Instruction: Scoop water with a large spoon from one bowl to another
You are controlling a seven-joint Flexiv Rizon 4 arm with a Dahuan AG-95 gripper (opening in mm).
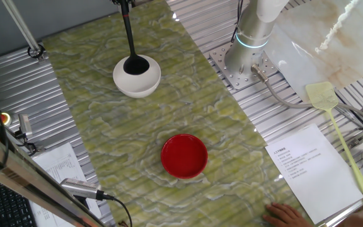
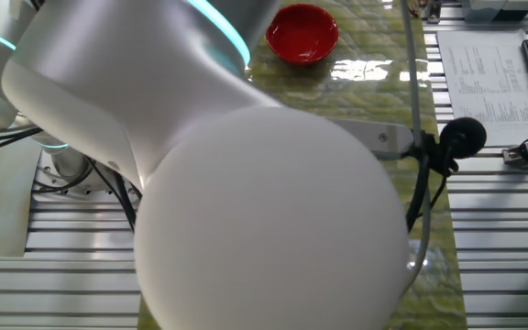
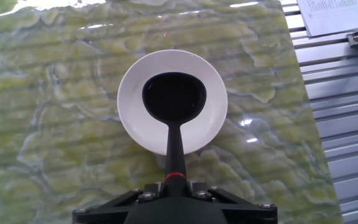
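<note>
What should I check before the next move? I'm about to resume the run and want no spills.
1. Spoon held by pincer: ok, black ladle is clamped at its handle.
2. Scoop over white bowl: ok, centred inside the rim.
3. Water in scoop or bowl: cannot tell.
4. Red bowl upright, apart from the white one: ok.
5. Person's hand at the table edge: not ok, near the workspace.

Looking down: one fixed view high and far, robot base (image 1: 247, 53) at two o'clock; the other fixed view opposite, crowded by the arm (image 2: 246, 202), red bowl (image 2: 302, 33) at twelve o'clock; hand view close, straight above the white bowl (image 3: 171, 102); green mat (image 1: 106, 120) common to all.
</note>
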